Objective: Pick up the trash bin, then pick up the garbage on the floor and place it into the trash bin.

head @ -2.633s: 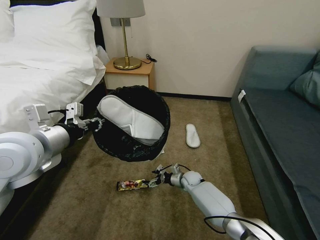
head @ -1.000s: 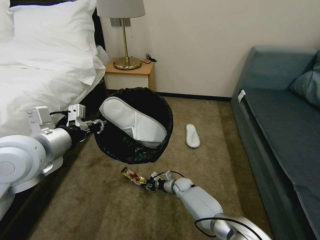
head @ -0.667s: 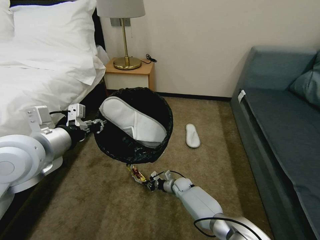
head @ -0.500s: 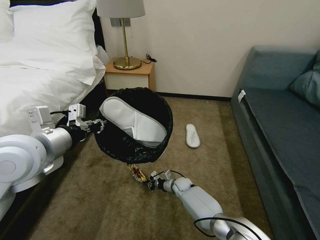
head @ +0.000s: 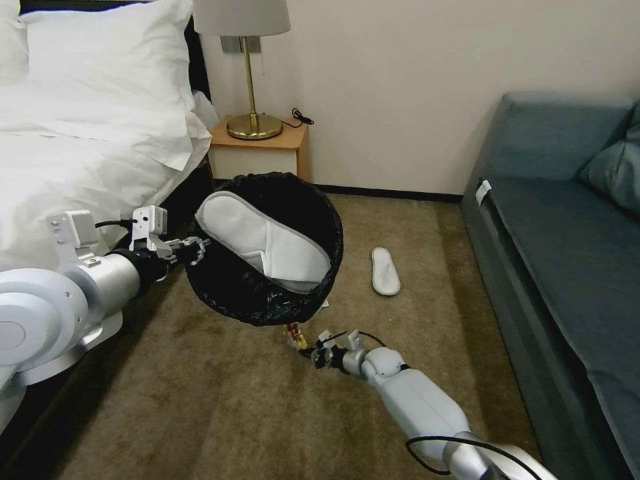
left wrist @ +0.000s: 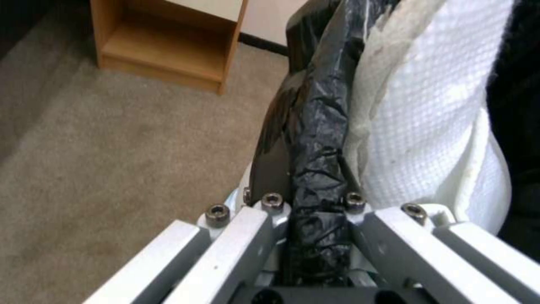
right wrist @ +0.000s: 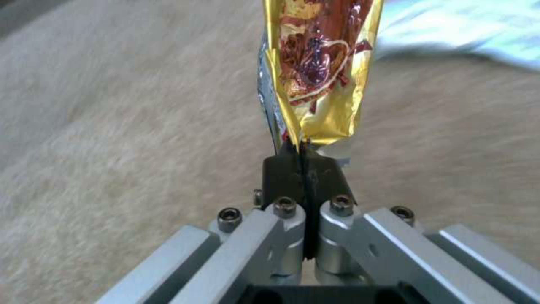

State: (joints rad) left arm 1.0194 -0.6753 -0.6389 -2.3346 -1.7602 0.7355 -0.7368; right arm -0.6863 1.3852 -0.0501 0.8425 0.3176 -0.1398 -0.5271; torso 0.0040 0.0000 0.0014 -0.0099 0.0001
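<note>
Head view: left gripper [head: 193,249] clamped on the near-left rim of the trash bin [head: 227,293], bin held off the carpet [head: 200,400] and tilted toward the camera, one white slipper [head: 263,241] lying across its mouth. Right gripper [head: 312,347] pinches the red-gold snack wrapper [head: 295,335], which now sits just under the bin's front edge; a moment ago the wrapper lay flat on the carpet further to the left, so it has been lifted and carried toward the bin, not yet over the rim. Second slipper [head: 385,271] is on the floor between the bin and the sofa [head: 567,253], well apart from both grippers. Left wrist view: jaws closed on the folded black liner [left wrist: 318,160] at the rim, slipper fabric [left wrist: 427,126] pressed just beside it, nightstand [left wrist: 168,46] behind. Right wrist view: finger pads [right wrist: 281,173] shut tight on the wrapper's lower end, wrapper [right wrist: 318,71] standing up away from the fingers, carpet blurred behind. Judgement: pick succeeded, wrapper needs raising above the rim before release; the slipper spanning the opening may block the drop.
</note>
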